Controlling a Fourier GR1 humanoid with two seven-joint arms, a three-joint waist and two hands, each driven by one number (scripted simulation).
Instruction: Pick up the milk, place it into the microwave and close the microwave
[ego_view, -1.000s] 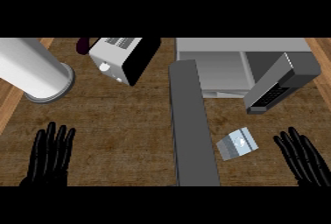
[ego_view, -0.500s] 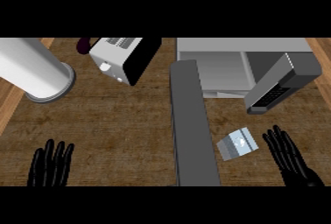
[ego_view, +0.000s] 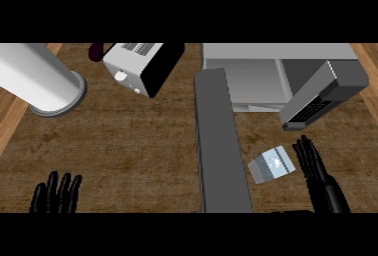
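Boxy, pale milk carton (ego_view: 271, 164) just beside the straight-fingered black right hand (ego_view: 316, 167), perhaps touching.

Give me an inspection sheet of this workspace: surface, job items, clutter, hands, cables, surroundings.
Surface: brown wood-grain counter, with a long grey door panel standing open across it.
Job's things: small grey-white milk carton lying on the counter beside the right hand; grey microwave open, its cavity showing nothing inside.
Clutter: white toaster with black side; large white cylinder; dark purple object, partly hidden.
Hands: right hand open, just right of the carton; left hand open, resting at lower left.
Cables: nothing seen.
Surroundings: lighter wooden strips at the edges.
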